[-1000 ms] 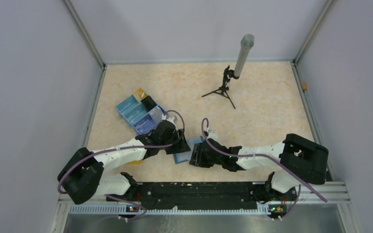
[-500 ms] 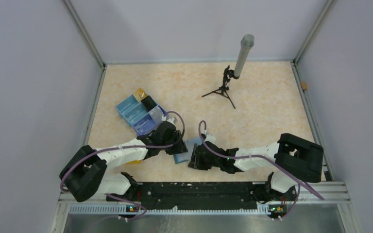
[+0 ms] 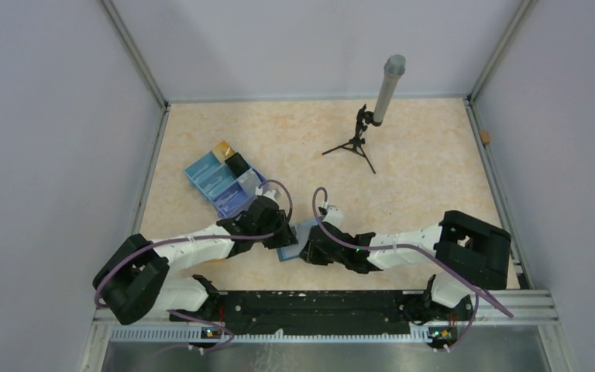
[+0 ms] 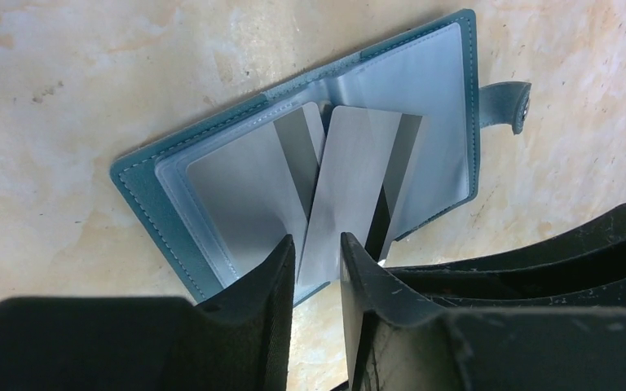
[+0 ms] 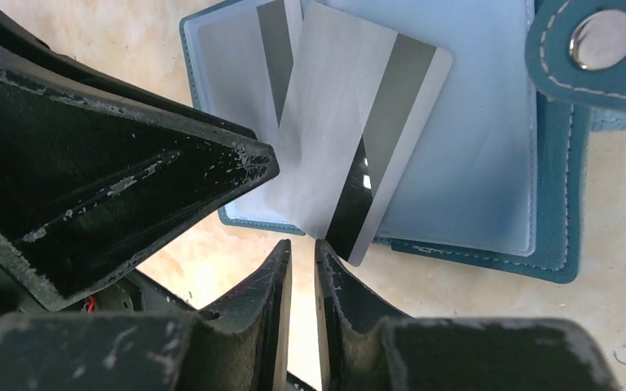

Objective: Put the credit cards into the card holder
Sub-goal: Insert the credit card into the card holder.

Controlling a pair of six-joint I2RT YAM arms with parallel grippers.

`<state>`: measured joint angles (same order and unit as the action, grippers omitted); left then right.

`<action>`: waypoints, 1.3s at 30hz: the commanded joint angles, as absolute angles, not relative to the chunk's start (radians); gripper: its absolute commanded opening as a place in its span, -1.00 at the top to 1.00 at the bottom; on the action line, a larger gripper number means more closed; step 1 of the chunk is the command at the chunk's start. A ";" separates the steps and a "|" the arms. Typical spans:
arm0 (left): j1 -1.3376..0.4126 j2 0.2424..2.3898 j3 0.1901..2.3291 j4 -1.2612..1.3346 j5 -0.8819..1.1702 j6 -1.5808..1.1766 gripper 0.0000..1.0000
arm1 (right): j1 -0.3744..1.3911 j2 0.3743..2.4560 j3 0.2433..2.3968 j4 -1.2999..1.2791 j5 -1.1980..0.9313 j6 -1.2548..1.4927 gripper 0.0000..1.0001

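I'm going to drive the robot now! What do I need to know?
Left end effector: fingers close together at the silver card's near end; grip unclear.
Right end effector: nearly shut, empty, by that card's corner.
Card holder: open on the table.
Done: one striped card sits in a pocket.
Left: slide the silver card in; gold and black pieces in the blue tray look like cards.

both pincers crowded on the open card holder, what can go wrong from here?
1. The silver card, by the left pincer, lies skewed over the card holder; its corner may catch the sleeve edge instead of sliding in.
2. Right pincer sits almost against the card's corner and the left fingers; collision is possible.
3. Nothing visibly pins the holder, so pushing may shift it.
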<state>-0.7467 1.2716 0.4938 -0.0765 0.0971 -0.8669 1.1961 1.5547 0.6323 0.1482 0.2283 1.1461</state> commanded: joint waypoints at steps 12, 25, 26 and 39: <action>-0.739 1.208 0.473 -0.117 0.046 -0.871 0.43 | 1.288 1.596 0.741 0.034 0.289 1.112 0.67; -0.734 1.196 0.465 -0.125 0.045 -0.877 0.43 | 1.287 1.671 0.828 -0.118 0.392 1.116 0.68; -0.734 1.196 0.465 -0.126 0.045 -0.877 0.43 | 1.286 1.676 0.836 -0.136 0.404 1.116 0.68; -0.725 1.233 0.450 -0.106 0.048 -0.878 0.46 | 1.285 1.670 0.888 -0.250 0.536 1.077 0.69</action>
